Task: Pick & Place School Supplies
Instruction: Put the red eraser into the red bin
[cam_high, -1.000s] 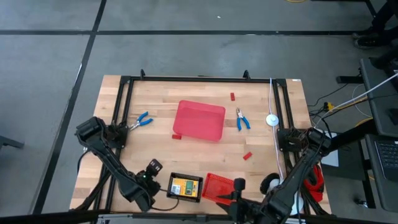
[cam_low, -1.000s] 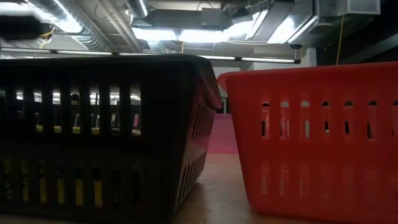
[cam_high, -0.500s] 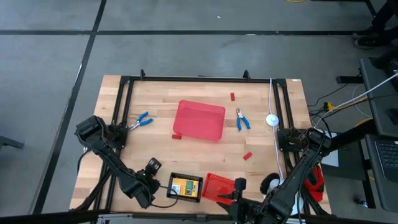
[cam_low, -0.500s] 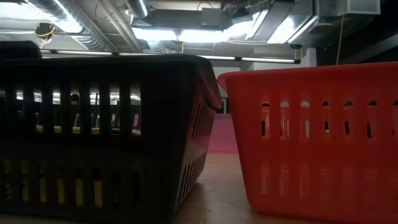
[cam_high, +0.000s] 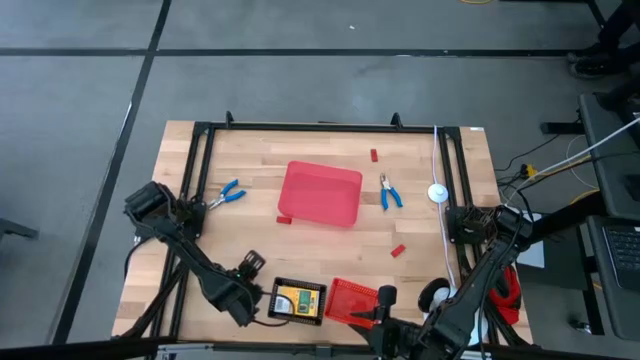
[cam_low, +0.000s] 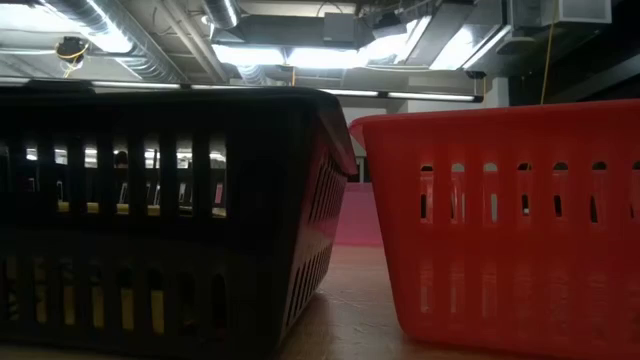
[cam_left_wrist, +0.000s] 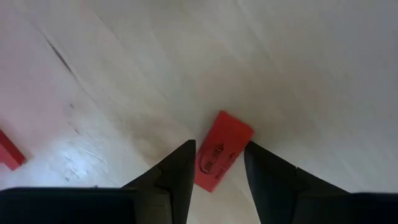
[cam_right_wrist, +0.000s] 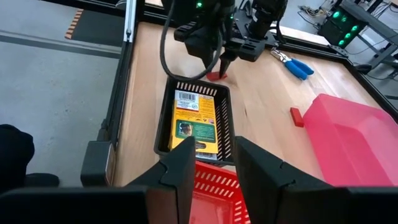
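My left gripper (cam_high: 250, 292) is near the table's near edge, beside the left end of the small black tray (cam_right_wrist: 163, 124), part open around a tiny red block (cam_left_wrist: 222, 148). A yellow-and-green card box (cam_right_wrist: 194, 121) lies flat in that tray. Blue-handled pliers lie on the wood at the left (cam_high: 228, 193) and to the right of the large red tray (cam_high: 389, 192). Three more red blocks lie loose on the table (cam_high: 375, 155), (cam_high: 283, 220), (cam_high: 397, 250). My right gripper (cam_right_wrist: 221, 177) waits open above the red mesh basket (cam_high: 350, 298). My left gripper has its two fingers open around the red block, by the block's long sides near one end (cam_left_wrist: 211, 174). The fingers point down from above. The block lies slanted between them, its other end sticking out past the fingertips. It rests on the wood.
The large red tray (cam_high: 320, 193) sits at the table's middle. A black frame runs around the table, with rails at both sides (cam_high: 195, 170). In the low view the black tray (cam_low: 150, 220) and red basket (cam_low: 510, 220) fill the foreground. Bare wood lies between the trays.
My left gripper has come down a little around the red block, its fingers now less open.
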